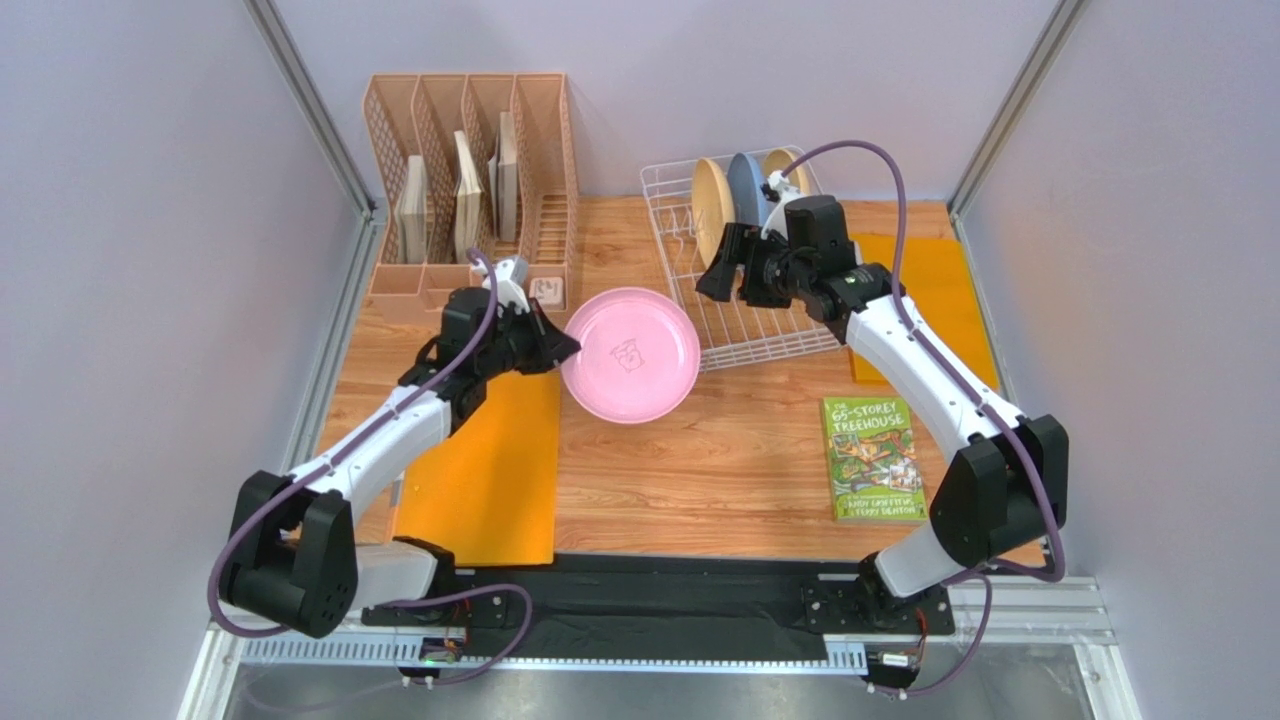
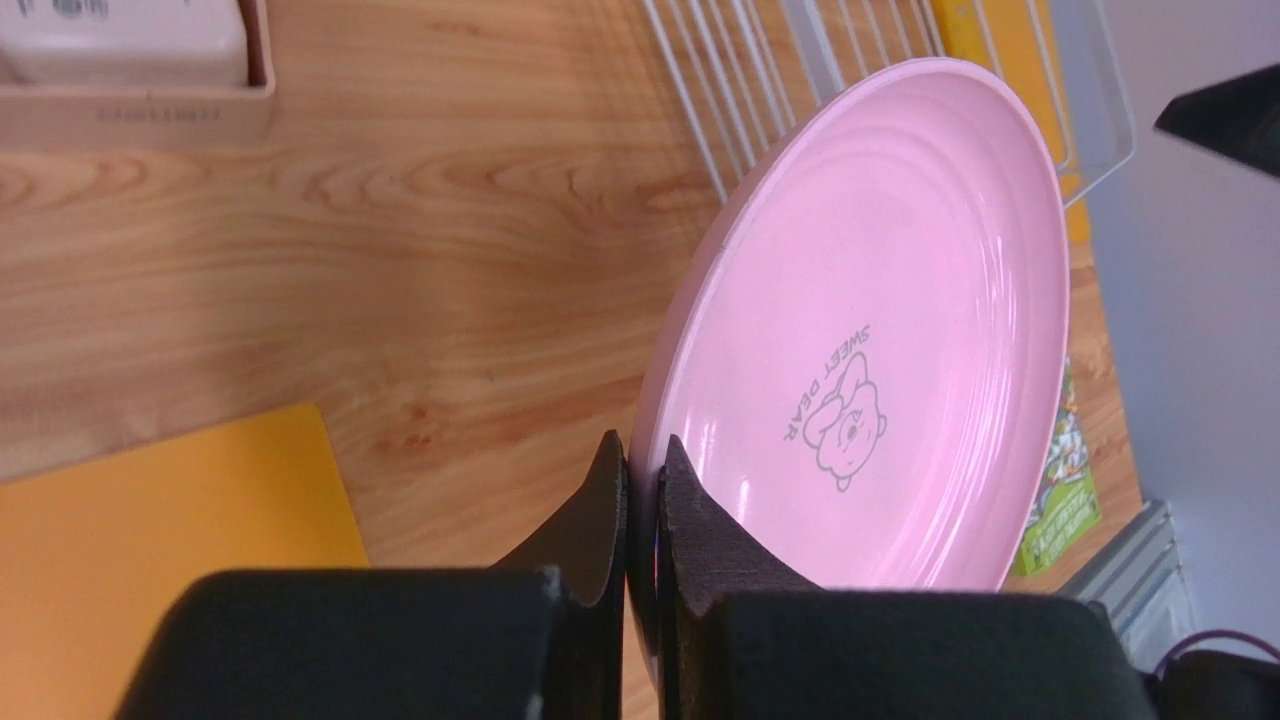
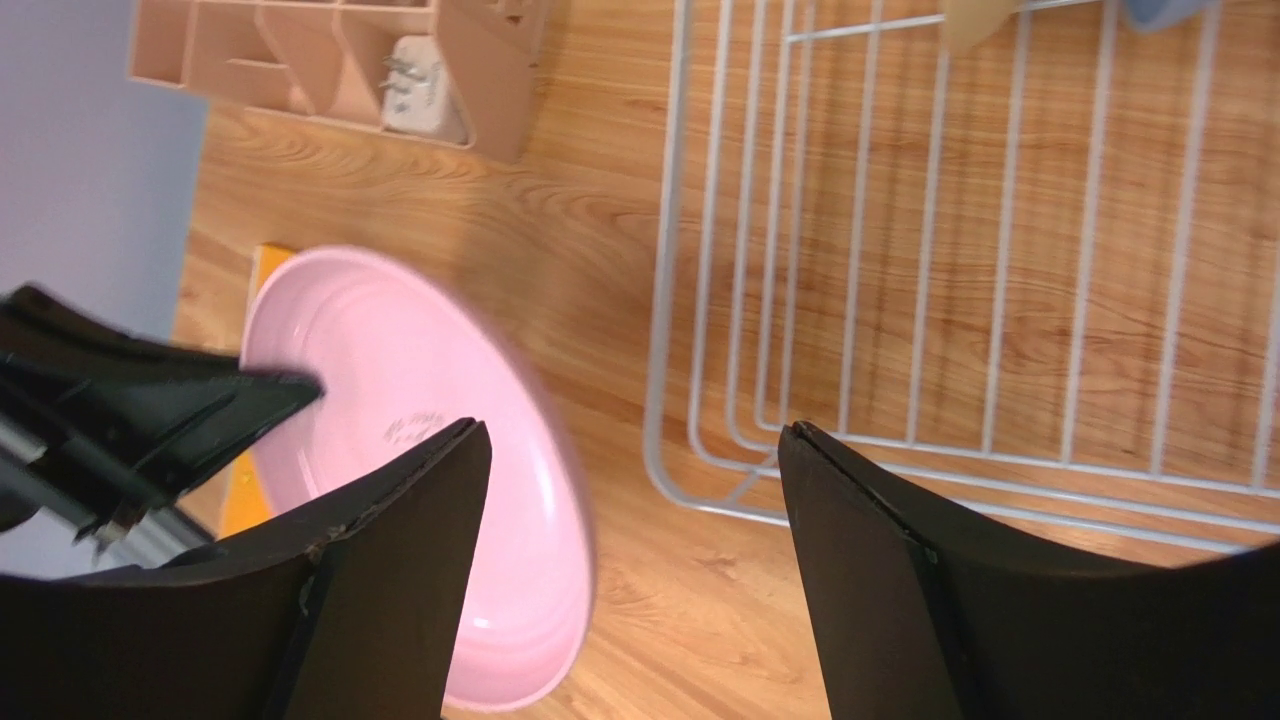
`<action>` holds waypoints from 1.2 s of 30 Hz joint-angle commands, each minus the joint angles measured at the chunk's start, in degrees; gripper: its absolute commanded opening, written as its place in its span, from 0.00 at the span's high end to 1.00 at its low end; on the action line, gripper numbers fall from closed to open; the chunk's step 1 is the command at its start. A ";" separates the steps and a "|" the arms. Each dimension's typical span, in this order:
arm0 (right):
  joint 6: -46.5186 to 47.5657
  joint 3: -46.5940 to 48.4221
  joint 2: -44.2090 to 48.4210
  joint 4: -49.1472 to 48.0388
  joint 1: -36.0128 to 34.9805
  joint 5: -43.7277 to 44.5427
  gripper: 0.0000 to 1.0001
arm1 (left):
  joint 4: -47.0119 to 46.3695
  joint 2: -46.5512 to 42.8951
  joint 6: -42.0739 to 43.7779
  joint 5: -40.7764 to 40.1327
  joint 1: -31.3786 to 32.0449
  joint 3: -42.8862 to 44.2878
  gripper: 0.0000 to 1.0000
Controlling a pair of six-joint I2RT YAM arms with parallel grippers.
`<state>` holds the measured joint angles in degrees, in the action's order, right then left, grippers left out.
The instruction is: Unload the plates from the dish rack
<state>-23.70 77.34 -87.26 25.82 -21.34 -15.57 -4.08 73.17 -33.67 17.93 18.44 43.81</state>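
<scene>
The pink plate (image 1: 631,356) hangs tilted over the wood just left of the dish rack (image 1: 751,338). My left gripper (image 1: 559,345) is shut on its left rim. In the left wrist view the gripper (image 2: 639,450) pinches the edge of the pink plate (image 2: 902,300), bear mark facing up. My right gripper (image 1: 732,278) stands open and empty over the rack's left side. In the right wrist view it (image 3: 631,435) is apart from the pink plate (image 3: 376,345), beside the rack (image 3: 661,225). Yellow (image 1: 711,191), blue (image 1: 744,183) and cream (image 1: 781,165) plates stand upright in the rack's back.
A peach slotted organizer (image 1: 473,165) holding beige boards stands at the back left. Orange mats (image 1: 481,465) lie under the left arm and right of the rack (image 1: 924,300). A green book (image 1: 872,458) lies at the front right.
</scene>
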 commanded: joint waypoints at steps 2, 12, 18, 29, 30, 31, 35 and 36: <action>3.84 3.60 -1.06 3.09 0.86 7.75 0.24 | 6.97 -5.92 1.50 3.07 0.64 -5.04 1.00; 4.11 6.85 -4.84 3.79 2.27 11.08 0.24 | 6.36 -8.22 2.20 0.70 0.90 -13.66 1.00; 4.28 11.34 -8.71 3.97 2.80 11.79 0.24 | 0.48 -3.12 1.86 -0.70 0.90 -15.86 1.00; 7.35 19.16 -16.53 5.38 2.97 20.31 0.25 | -6.82 4.79 0.80 -4.75 1.16 -17.27 0.91; 7.79 20.90 -17.23 5.64 2.97 21.97 0.25 | -7.08 5.23 0.89 -4.75 1.16 -17.18 0.84; 8.75 21.62 -18.54 5.73 2.89 22.69 0.26 | -7.17 5.93 0.97 -4.92 1.34 -16.83 0.80; 10.61 26.88 -22.50 6.78 2.80 24.10 0.27 | -7.00 7.34 1.24 -5.98 1.51 -15.86 0.59; 10.87 28.29 -23.21 7.31 2.80 24.53 0.27 | -6.82 7.52 1.33 -6.24 1.51 -15.69 0.57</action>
<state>-15.99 99.18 -107.74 32.67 -18.55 5.13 -9.72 79.61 -33.15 14.20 19.53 26.59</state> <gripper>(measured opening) 0.738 0.393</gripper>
